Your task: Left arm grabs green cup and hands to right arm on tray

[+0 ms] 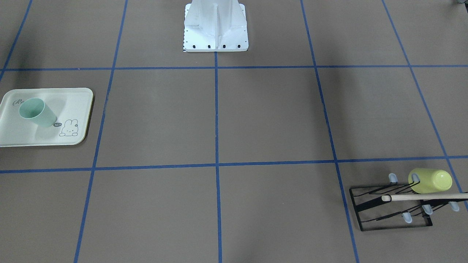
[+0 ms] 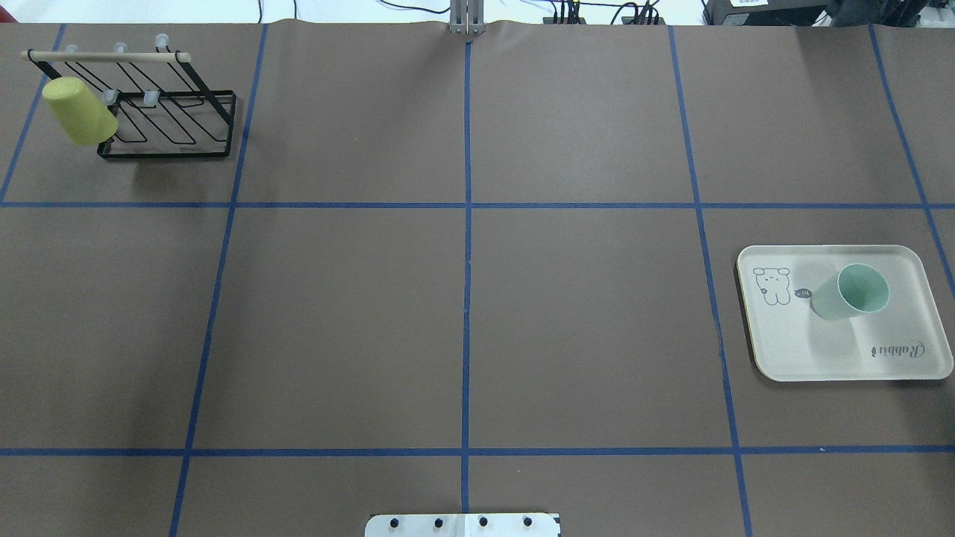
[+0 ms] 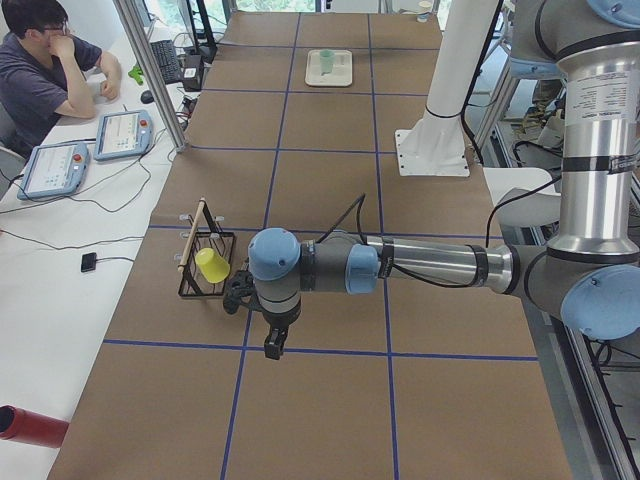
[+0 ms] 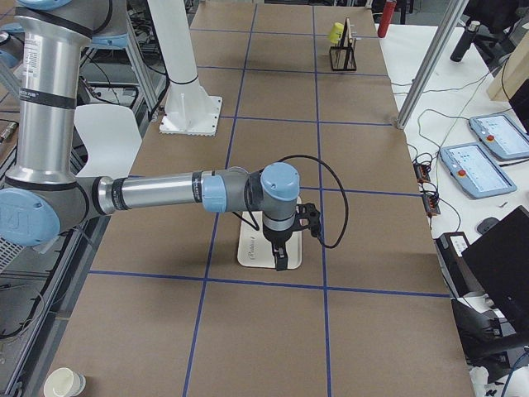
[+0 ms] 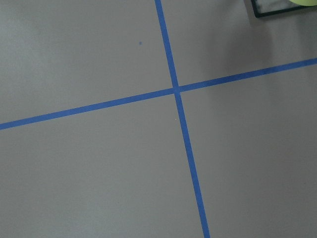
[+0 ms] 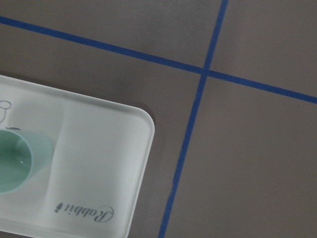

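The green cup (image 1: pixel 36 112) stands upright on the cream tray (image 1: pixel 75 98), open end up; it also shows in the overhead view (image 2: pixel 850 292) and the right wrist view (image 6: pixel 20 158). Nothing touches it. The left gripper (image 3: pixel 272 345) shows only in the exterior left view, hanging above the table beside the black rack (image 3: pixel 195 272); I cannot tell whether it is open. The right gripper (image 4: pixel 279 263) shows only in the exterior right view, above the tray (image 4: pixel 250 248); I cannot tell its state. The right arm hides the cup there.
A yellow-lime cup (image 2: pixel 78 112) hangs on the black wire rack (image 2: pixel 171 142) with a wooden bar, at the far left corner of the overhead view. The white robot base (image 1: pixel 215 36) stands at the table's middle edge. An operator (image 3: pixel 45 70) sits beside the table.
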{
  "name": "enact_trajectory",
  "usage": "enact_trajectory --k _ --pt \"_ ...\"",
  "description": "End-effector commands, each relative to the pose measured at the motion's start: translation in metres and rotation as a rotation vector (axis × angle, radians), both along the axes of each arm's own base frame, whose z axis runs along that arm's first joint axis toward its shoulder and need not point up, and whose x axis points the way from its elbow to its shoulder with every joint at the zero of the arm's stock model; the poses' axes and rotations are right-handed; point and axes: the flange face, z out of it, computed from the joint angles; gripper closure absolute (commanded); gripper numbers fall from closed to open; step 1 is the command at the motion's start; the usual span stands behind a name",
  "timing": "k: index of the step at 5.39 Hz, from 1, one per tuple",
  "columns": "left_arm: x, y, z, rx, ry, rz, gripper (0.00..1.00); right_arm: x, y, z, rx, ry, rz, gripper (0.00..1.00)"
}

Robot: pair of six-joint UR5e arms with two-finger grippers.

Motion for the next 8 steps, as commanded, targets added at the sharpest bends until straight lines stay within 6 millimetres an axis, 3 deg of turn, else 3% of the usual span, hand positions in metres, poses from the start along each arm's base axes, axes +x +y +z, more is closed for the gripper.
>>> enact_trajectory --k 1,8 --pt "-0.001 0.004 0.006 -0.015 0.003 -0.004 0.0 0.021 0.033 0.029 -0.063 0.002 0.05 0.0" --pt "0.003 0.013 0.0 -0.052 0.005 -0.05 0.0 0.02 0.025 0.024 -0.067 0.003 0.09 0.0"
